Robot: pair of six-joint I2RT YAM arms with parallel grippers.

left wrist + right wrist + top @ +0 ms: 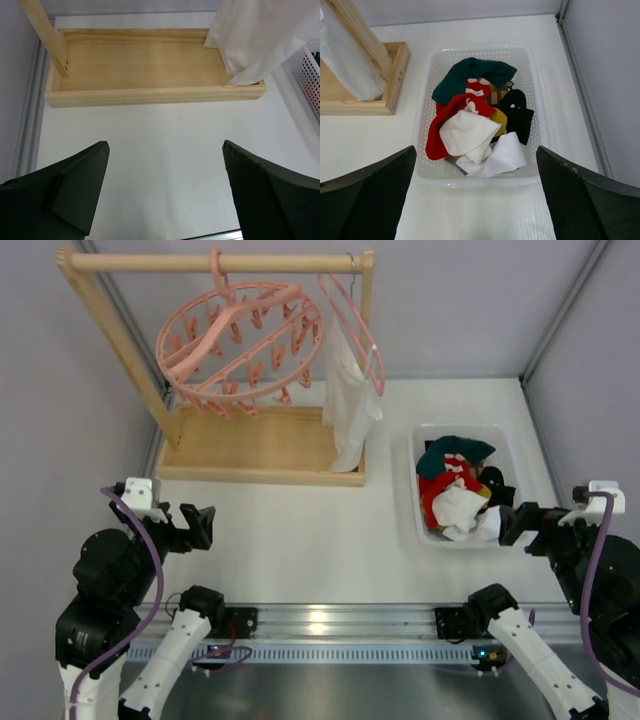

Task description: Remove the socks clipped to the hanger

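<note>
The round pink hanger (240, 345) hangs by its hook from the wooden rail at the back left, and its dangling pegs hold nothing. The socks (455, 490) lie heaped in a white basket (425, 435) at the right: dark teal, red, white, mustard and black. My left gripper (197, 525) hovers high near the front left, open and empty; in its wrist view the left gripper (165, 147) frames bare table. My right gripper (512, 523) sits just right of the basket, open and empty. Its wrist view has the right gripper (476, 150) standing before the socks (475, 125).
A wooden rack (260, 445) with a tray-like base (150, 65) stands at the back left. A white cloth (348, 405) hangs from a thin pink clothes hanger (365, 330) down to the base's right end. Grey walls close both sides. A metal rail (330, 625) runs along the near edge.
</note>
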